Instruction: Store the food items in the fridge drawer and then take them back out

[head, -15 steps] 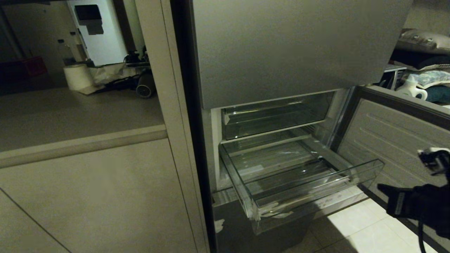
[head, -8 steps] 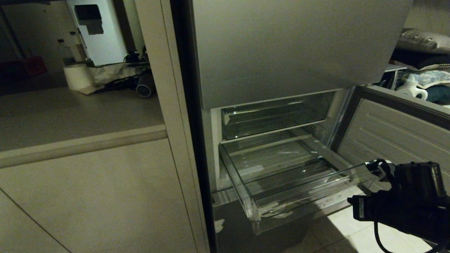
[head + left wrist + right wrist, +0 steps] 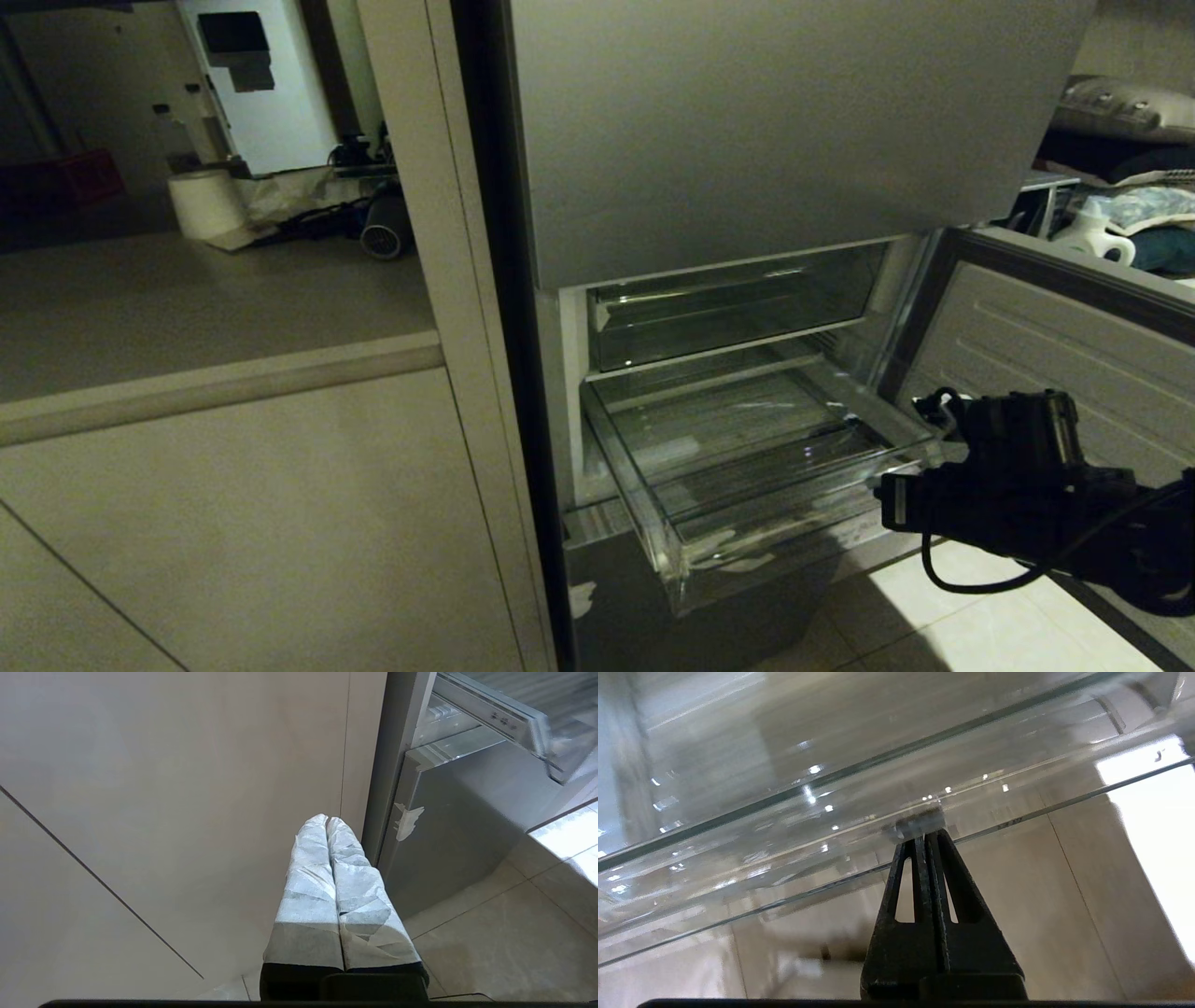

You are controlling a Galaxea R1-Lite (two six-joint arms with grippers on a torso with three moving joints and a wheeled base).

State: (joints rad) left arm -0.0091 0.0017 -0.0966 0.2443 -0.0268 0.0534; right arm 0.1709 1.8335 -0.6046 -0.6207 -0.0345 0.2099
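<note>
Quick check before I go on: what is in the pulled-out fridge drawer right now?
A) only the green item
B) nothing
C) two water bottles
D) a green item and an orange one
B: the head view shows only the bare ribbed floor of the drawer, with the shut right gripper at its clear front rim.

Fridge drawer point(image 3: 747, 457) pulled out below shallower tray point(image 3: 728, 308).

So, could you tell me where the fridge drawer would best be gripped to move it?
Probably the thick clear front rim of the fridge drawer, approached from the front: it juts out of the fridge and is the nearest edge. The shut right gripper is at it.
</note>
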